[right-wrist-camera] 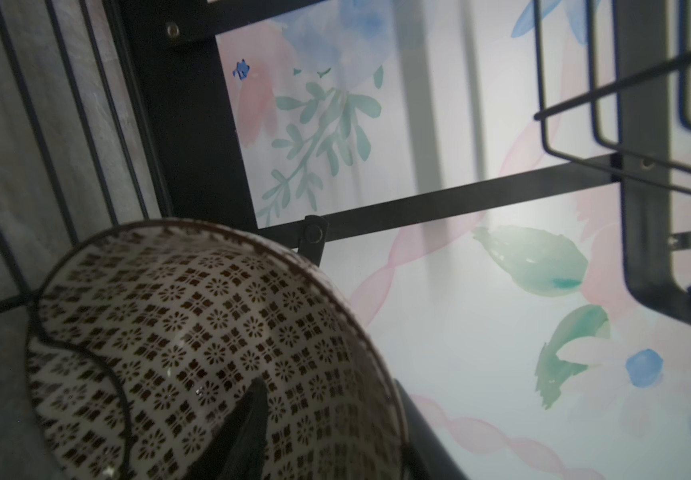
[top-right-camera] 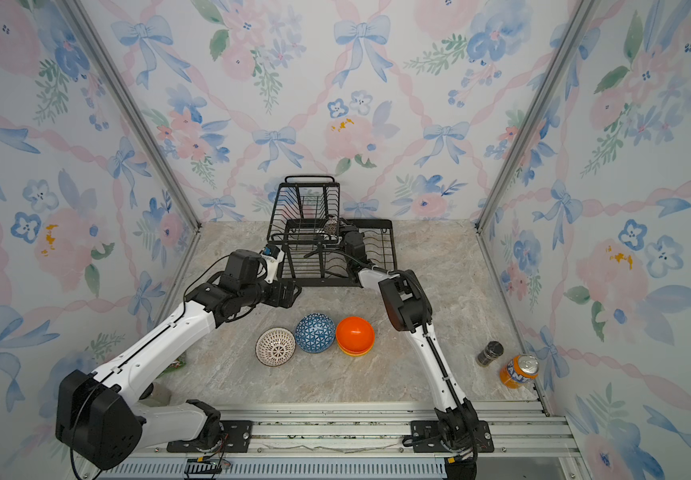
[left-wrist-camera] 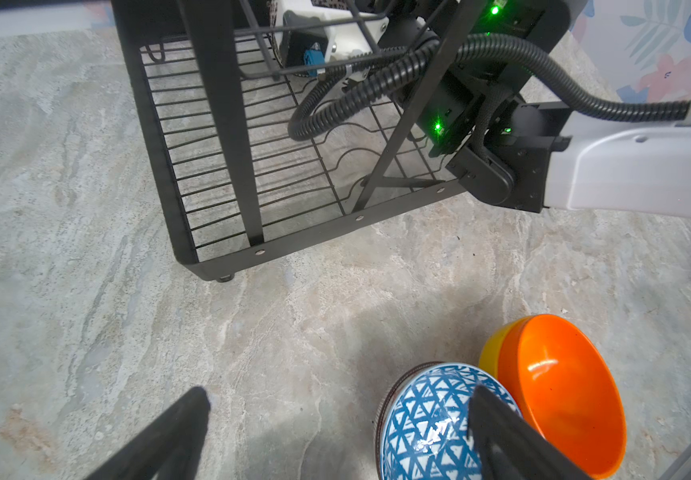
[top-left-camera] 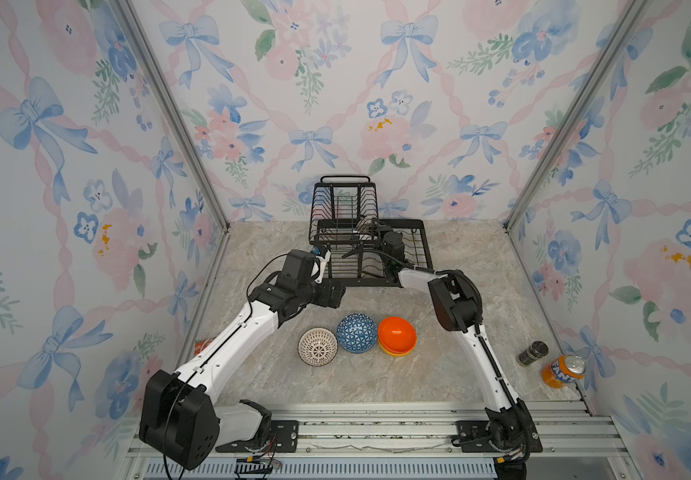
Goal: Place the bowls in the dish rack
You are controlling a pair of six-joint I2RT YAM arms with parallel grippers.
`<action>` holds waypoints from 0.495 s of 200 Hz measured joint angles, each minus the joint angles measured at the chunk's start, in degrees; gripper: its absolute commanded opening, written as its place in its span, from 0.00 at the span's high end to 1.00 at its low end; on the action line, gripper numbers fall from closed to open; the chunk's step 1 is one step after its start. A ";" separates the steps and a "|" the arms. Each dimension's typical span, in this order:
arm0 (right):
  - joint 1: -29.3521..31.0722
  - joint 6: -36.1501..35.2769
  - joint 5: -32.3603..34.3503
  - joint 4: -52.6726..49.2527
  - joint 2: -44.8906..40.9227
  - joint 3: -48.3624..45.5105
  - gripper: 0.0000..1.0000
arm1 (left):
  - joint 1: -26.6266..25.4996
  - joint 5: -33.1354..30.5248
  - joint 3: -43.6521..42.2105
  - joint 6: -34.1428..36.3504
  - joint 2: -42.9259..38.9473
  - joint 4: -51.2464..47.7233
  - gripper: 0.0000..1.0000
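The black wire dish rack point(top-left-camera: 414, 245) point(top-right-camera: 381, 249) stands at the back of the table. A brown-beige mosaic bowl point(right-wrist-camera: 210, 332) point(top-left-camera: 363, 226) leans on edge inside it. My right gripper point(right-wrist-camera: 329, 386) is open astride that bowl's rim, one finger inside and one outside, the inner one clear of the wall. My left gripper point(left-wrist-camera: 339, 415) point(top-left-camera: 335, 293) hangs open and empty in front of the rack point(left-wrist-camera: 210, 166). On the table sit a white lattice bowl point(top-left-camera: 317, 347), a blue triangle bowl point(top-left-camera: 356, 333) point(left-wrist-camera: 426, 424), and an orange bowl point(top-left-camera: 397, 333) nested in a yellow bowl point(top-left-camera: 397, 353).
An orange soda can point(top-left-camera: 564, 370) and a dark jar point(top-left-camera: 532, 353) standing upright are at the right edge. A small orange packet point(top-left-camera: 202, 345) shows behind the left arm. The right forearm point(top-left-camera: 418, 276) crosses the rack's front edge.
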 measured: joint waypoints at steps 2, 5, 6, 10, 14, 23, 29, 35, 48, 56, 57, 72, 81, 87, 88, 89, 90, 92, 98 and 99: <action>0.00 0.15 0.00 -0.09 0.00 -0.02 0.44 | 0.00 0.00 0.00 0.00 0.00 0.00 0.02; -0.02 -0.04 0.00 -0.11 -0.02 -0.02 0.43 | 0.00 0.00 0.00 0.00 0.00 0.00 0.02; -0.02 0.04 0.02 -0.11 -0.02 -0.04 0.43 | 0.00 0.00 0.00 0.00 0.00 0.00 0.02; -0.02 0.09 0.13 -0.15 -0.04 -0.04 0.42 | 0.00 0.00 0.00 0.00 0.00 0.02 0.02; -0.02 0.13 0.15 -0.17 -0.04 -0.04 0.41 | 0.00 0.00 -0.02 0.00 -0.02 0.02 0.02; -0.04 0.17 0.20 -0.28 -0.07 -0.11 0.39 | 0.00 0.00 -0.20 0.00 -0.02 0.15 0.02; -0.04 0.20 0.20 -0.28 -0.17 -0.35 0.37 | 0.00 0.00 -0.33 0.00 -0.02 0.20 0.02; -0.04 0.31 0.20 -0.28 -0.39 -0.79 0.34 | 0.00 0.00 -0.52 0.00 -0.02 0.17 0.02; -0.04 0.70 0.24 -0.20 -0.92 -1.73 0.18 | 0.00 -0.02 -0.87 0.00 -0.02 0.15 0.02; -0.09 0.59 0.24 0.09 -1.44 -2.71 0.10 | 0.00 -0.04 -0.96 0.00 -0.02 0.13 0.02; -0.09 0.24 0.20 0.17 -1.51 -2.84 0.09 | 0.00 -0.02 -0.98 0.00 -0.02 0.13 0.02; -0.15 0.46 0.28 0.66 -2.89 -4.87 0.03 | 0.00 -0.04 -0.98 0.00 -0.09 0.17 0.02; -0.20 0.57 0.33 0.90 -4.00 -6.38 0.02 | 0.00 -0.04 -1.01 0.00 -0.22 0.15 0.02; -0.26 0.55 0.35 1.20 -4.70 -7.39 0.01 | 0.00 -0.07 -1.03 0.00 -0.28 0.17 0.02; -0.28 0.59 0.35 1.27 -4.90 -7.61 0.01 | 0.00 -0.07 -1.03 0.00 -0.31 0.17 0.02; -0.31 0.70 0.39 1.29 -5.07 -7.82 0.00 | 0.00 -0.07 -1.03 0.00 -0.31 0.17 0.02; -0.33 0.76 0.39 1.31 -5.20 -7.96 0.00 | 0.00 -0.07 -1.03 0.00 -0.33 0.20 0.02; -0.37 0.72 0.37 1.36 -5.35 -8.20 0.00 | 0.00 -0.07 -1.03 0.00 -0.35 0.20 0.02; -0.59 0.74 0.42 1.81 -6.32 -9.49 0.00 | 0.00 -0.07 -1.03 0.00 -0.39 0.20 0.02; -0.63 0.74 0.37 1.90 -6.54 -9.79 0.00 | 0.00 -0.07 -1.03 0.00 -0.39 0.22 0.02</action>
